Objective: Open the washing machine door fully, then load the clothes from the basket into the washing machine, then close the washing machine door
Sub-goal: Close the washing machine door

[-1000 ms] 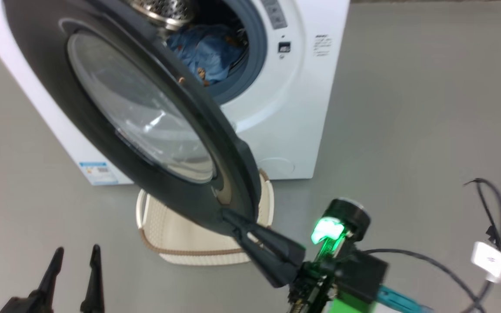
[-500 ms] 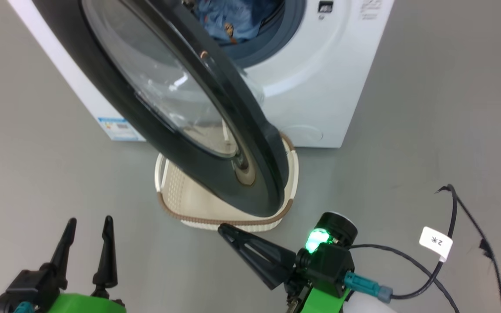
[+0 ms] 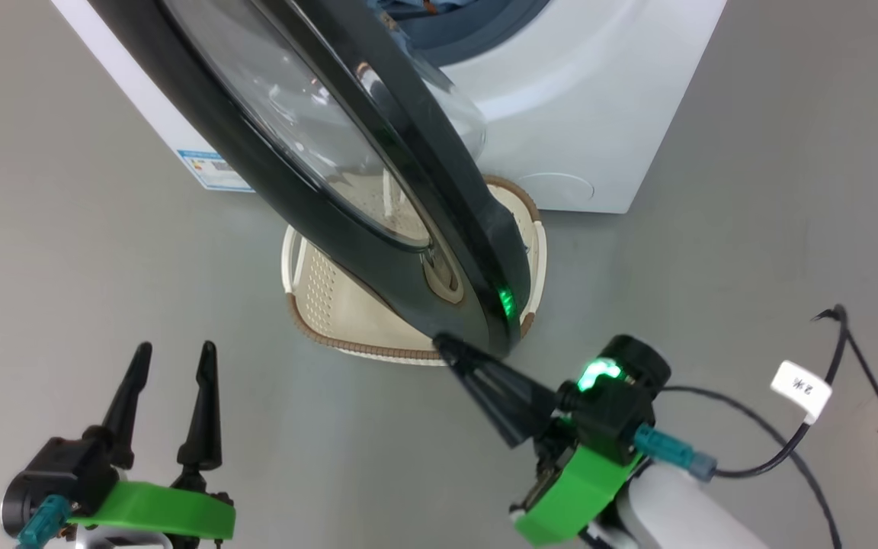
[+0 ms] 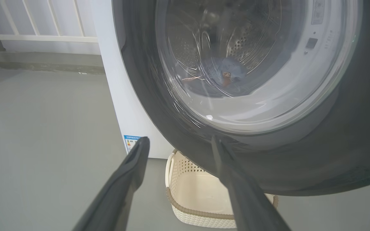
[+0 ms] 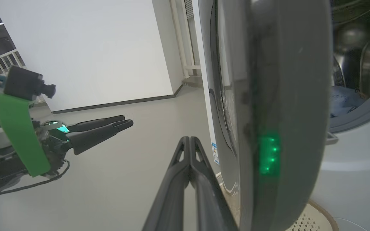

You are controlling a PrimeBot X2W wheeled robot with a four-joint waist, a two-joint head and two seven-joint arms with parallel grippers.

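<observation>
The right tool, closed and empty, is just short of the washing machine door at its lower rim; the left tool gapes open, well apart.

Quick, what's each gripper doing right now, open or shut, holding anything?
Left gripper: open, empty.
Right gripper: shut on nothing, tips beside the washing machine door edge.

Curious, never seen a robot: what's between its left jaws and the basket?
Bare grey floor, in the head view; the open left jaws stand clear of the basket.
</observation>
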